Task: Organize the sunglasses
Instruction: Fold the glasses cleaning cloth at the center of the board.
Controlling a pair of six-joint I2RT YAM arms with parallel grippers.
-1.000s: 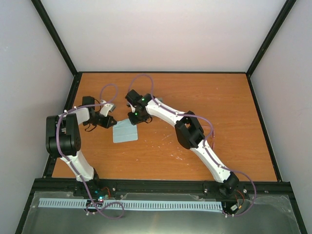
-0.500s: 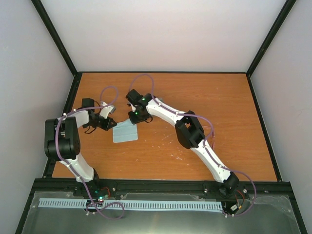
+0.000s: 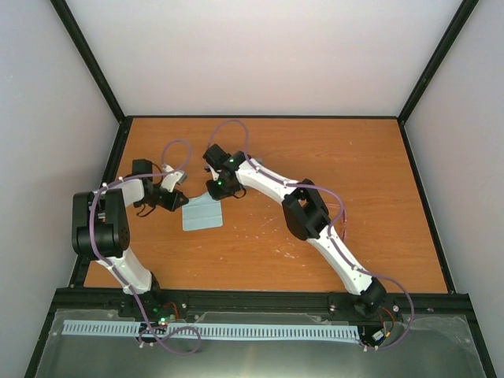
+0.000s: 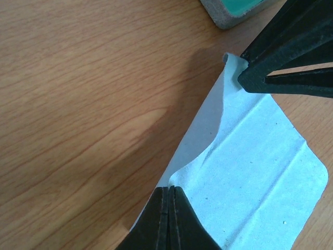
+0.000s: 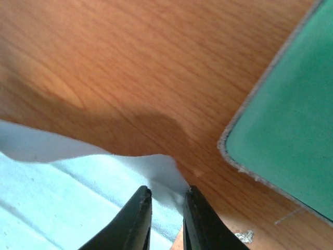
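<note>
cloth (image 4: pixel 255 166), one, pinched by left hand (image 4: pixel 168 189).

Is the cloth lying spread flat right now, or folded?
Spread, not flat: cloth lies open, creased, one edge raised between left pincer and right pincer.

We see a pale blue square cloth (image 3: pixel 202 216) and a grey green-lined case (image 5: pixel 291 120) lying on the orange-brown wooden tabletop.
</note>
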